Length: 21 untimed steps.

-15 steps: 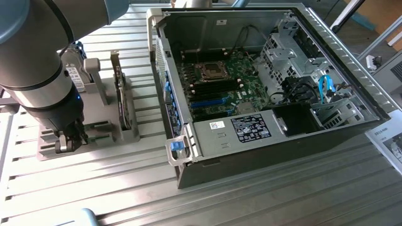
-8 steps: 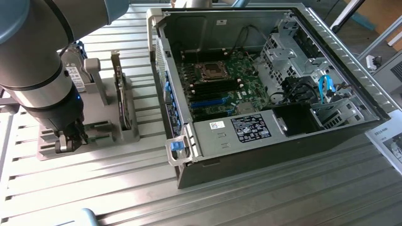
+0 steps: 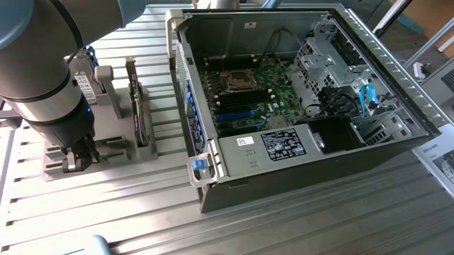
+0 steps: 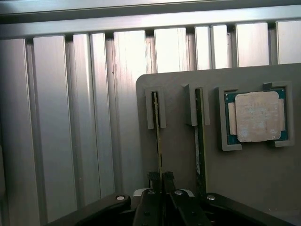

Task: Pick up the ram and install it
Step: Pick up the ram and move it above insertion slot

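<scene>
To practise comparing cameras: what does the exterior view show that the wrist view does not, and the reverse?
Exterior view: the open computer case with its motherboard, and the robot arm above the holder. Wrist view: the gripper pinched on the ram standing on edge in its slot, a second stick beside it, and a processor chip in a recess. Both: the grey holder and the slatted metal table.

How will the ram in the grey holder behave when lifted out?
Probably stiff: the ram is a thin board standing straight on edge. Likely light, being so narrow. It may rise evenly from the holder slot, since the gripper jaws pinch it near the middle.
</scene>
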Available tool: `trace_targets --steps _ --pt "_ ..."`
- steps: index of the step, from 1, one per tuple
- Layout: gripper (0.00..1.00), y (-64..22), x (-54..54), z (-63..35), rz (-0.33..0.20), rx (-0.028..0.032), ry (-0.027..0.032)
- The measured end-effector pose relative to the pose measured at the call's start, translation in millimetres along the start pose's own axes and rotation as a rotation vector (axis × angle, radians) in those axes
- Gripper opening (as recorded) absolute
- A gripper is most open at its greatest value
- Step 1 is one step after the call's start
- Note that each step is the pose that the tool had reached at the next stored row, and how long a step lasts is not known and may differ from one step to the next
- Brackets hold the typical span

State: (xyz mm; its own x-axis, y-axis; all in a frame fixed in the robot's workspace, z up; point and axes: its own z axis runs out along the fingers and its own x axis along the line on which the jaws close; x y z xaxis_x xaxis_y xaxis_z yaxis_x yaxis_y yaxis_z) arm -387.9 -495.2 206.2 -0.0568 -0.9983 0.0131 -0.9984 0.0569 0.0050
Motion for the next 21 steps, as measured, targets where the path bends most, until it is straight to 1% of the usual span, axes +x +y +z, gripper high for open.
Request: trace_targets --steps 7,12,21 --pt "0.14 0.1 0.1 -7.7 0.000 0.0000 0.0001" --pt "0.14 0.1 0.2 -11.2 0.000 -0.0001 0.0001" --pt "0.14 0.1 0.3 -24.2 0.000 0.0000 0.0002"
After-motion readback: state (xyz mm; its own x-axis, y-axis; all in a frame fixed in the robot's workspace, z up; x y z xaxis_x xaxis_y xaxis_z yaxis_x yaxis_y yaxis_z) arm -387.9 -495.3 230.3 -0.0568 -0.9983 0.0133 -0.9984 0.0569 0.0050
